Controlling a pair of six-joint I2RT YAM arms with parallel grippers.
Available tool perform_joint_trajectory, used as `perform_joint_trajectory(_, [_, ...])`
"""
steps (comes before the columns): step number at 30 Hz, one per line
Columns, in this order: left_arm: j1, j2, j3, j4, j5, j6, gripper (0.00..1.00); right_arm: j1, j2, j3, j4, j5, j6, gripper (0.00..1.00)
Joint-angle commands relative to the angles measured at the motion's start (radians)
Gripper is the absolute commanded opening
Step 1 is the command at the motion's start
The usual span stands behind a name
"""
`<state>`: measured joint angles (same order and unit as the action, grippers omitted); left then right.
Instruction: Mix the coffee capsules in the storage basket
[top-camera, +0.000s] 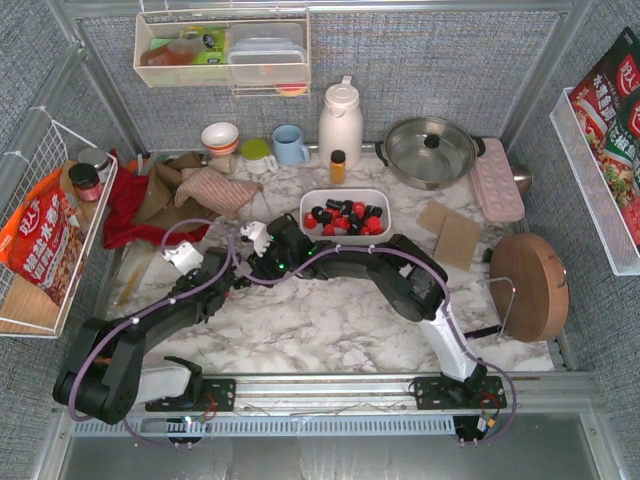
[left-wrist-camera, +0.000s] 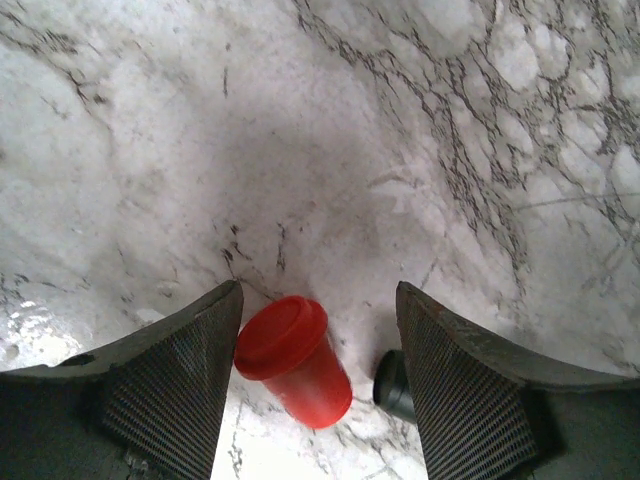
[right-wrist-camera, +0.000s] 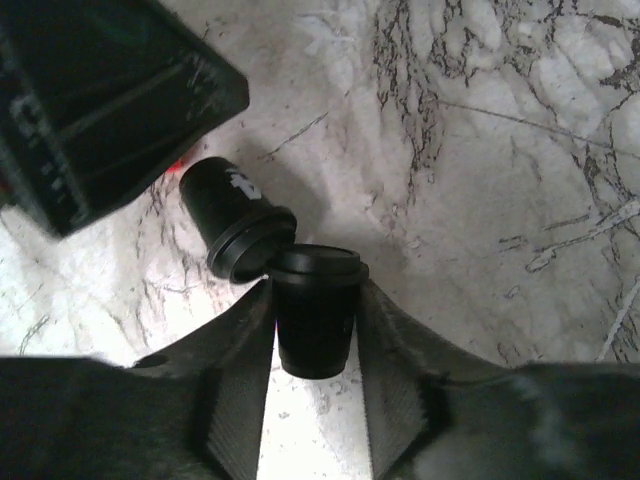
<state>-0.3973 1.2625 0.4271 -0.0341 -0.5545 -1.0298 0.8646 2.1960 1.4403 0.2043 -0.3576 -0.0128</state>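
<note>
The white storage basket (top-camera: 386, 203) stands at the middle back of the marble table and holds several red and black coffee capsules (top-camera: 344, 214). Both arms meet to the left of it. My left gripper (left-wrist-camera: 318, 295) is open over the table. A red capsule (left-wrist-camera: 295, 360) lies on its side between the jaws, against the left finger, and a black capsule (left-wrist-camera: 392, 385) lies by the right finger. My right gripper (right-wrist-camera: 315, 290) is shut on a black capsule (right-wrist-camera: 316, 310). A second black capsule (right-wrist-camera: 230, 215) lies on the table, touching the held one.
A white thermos (top-camera: 340, 120), a lidded pot (top-camera: 430, 150), a pink moulded tray (top-camera: 495, 180), a round wooden board (top-camera: 530, 285), cardboard pieces (top-camera: 450, 232), an orange bottle (top-camera: 338, 166), cups and crumpled cloths (top-camera: 190, 190) ring the work area. Wire racks hang on both side walls.
</note>
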Motion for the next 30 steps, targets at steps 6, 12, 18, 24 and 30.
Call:
perform_joint_trajectory(6, [-0.001, -0.098, -0.035, -0.151, 0.131, -0.047, 0.73, 0.005, -0.014, 0.019, -0.017, 0.036, 0.022, 0.15])
perform_joint_trajectory(12, [-0.002, -0.117, -0.006, -0.232, 0.136, -0.081, 0.75, -0.023, -0.206, -0.095, -0.010, 0.118, 0.020, 0.13])
perform_joint_trajectory(18, [-0.001, -0.123, 0.004, -0.257, 0.132, -0.075, 0.77, -0.081, -0.427, -0.204, -0.057, 0.312, -0.032, 0.13])
perform_joint_trajectory(24, [-0.001, -0.089, 0.015, -0.259, 0.120, -0.077, 0.76, -0.202, -0.499, -0.293, -0.038, 0.553, -0.067, 0.13])
perform_joint_trajectory(30, [-0.001, -0.040, 0.030, -0.249, 0.092, -0.090, 0.73, -0.350, -0.411, -0.246, -0.062, 0.501, -0.010, 0.39])
